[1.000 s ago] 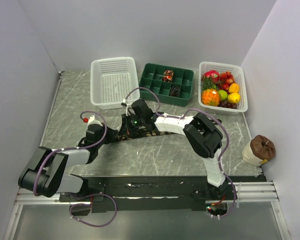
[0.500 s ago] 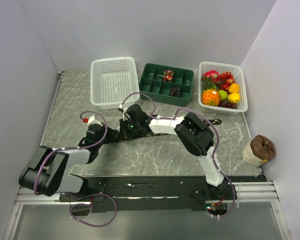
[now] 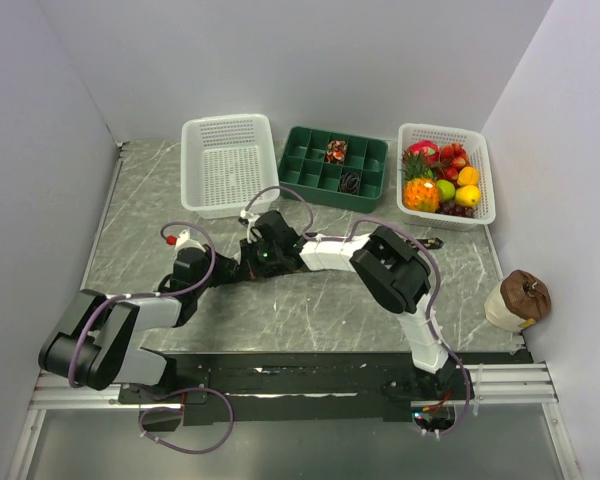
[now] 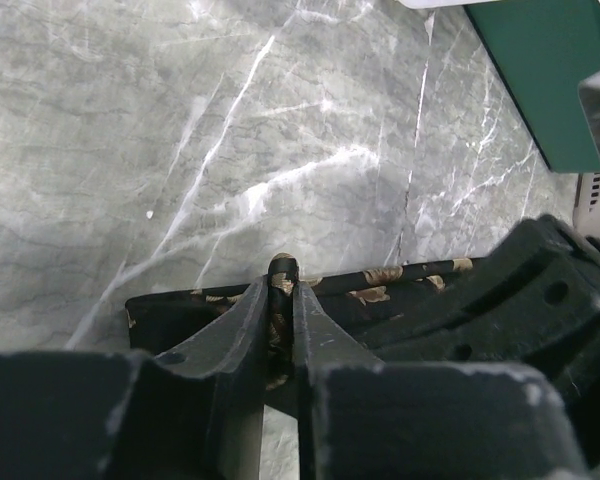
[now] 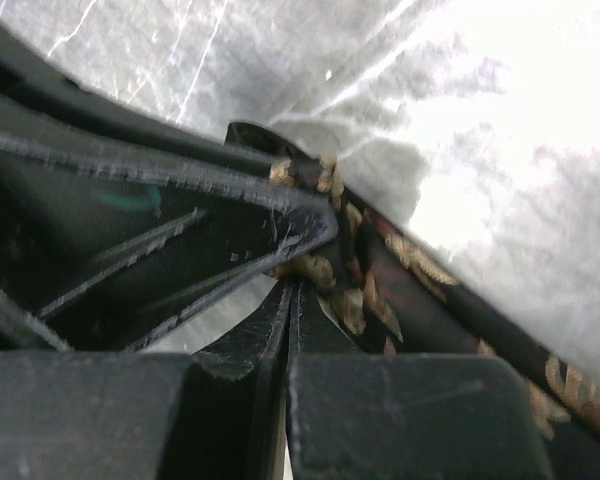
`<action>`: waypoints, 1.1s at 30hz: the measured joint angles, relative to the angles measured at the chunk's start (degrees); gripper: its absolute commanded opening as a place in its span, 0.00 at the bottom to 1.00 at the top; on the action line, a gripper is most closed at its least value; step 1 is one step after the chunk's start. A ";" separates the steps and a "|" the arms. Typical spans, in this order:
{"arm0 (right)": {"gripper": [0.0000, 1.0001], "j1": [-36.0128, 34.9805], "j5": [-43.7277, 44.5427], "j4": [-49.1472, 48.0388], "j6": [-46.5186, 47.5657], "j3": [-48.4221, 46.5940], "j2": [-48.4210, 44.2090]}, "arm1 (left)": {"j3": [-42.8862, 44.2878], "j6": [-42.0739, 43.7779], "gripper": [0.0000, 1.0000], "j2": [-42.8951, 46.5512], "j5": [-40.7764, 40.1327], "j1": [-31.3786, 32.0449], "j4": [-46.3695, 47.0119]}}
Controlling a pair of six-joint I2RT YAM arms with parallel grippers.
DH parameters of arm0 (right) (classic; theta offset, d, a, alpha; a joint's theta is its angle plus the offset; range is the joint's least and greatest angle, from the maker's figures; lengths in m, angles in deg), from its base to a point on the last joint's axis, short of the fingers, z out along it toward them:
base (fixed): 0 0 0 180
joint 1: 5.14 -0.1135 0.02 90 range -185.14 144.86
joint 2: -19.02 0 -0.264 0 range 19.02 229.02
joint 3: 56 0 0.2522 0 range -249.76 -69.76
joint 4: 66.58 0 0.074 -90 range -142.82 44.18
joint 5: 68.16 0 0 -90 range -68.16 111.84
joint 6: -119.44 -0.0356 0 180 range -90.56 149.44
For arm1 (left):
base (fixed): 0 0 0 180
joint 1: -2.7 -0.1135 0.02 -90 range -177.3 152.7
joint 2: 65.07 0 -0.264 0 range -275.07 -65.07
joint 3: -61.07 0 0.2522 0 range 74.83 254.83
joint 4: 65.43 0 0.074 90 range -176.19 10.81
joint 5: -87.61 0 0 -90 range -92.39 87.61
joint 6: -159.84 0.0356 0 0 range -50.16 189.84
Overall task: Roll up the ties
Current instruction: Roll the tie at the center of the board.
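A black-brown tie with tan speckles (image 3: 286,270) lies across the middle of the marble table. My left gripper (image 3: 232,272) is shut on a folded end of the tie (image 4: 400,275), with fabric showing between its fingertips (image 4: 283,285). My right gripper (image 3: 261,258) is right beside it, shut with the tie's (image 5: 410,290) edge at its tips (image 5: 295,285). The left gripper's fingers (image 5: 220,215) cross just above it. A reddish rolled tie (image 3: 336,151) and a dark rolled tie (image 3: 350,182) sit in the green tray (image 3: 310,172).
A white basket (image 3: 225,163) stands at the back left. A white basket of fruit (image 3: 485,180) stands at the back right. A brown-topped object (image 3: 520,298) sits at the right edge. Purple cables loop along both arms.
My right gripper has moved down beside the left gripper. The left arm has stayed in place.
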 measured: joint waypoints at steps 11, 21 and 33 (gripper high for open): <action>0.00 0.66 -1.18 -6.19 -0.42 3.23 -1.46 | -0.39 -1.07 0.19 -2.38 -0.39 0.13 3.34; 0.00 0.72 -1.38 -9.84 -0.39 4.92 -1.88 | -0.52 -1.53 0.11 -3.39 -0.83 0.17 4.46; 0.00 0.70 0.31 -7.48 -0.37 2.99 -1.25 | -0.52 -1.73 0.18 -3.67 -1.36 0.15 4.96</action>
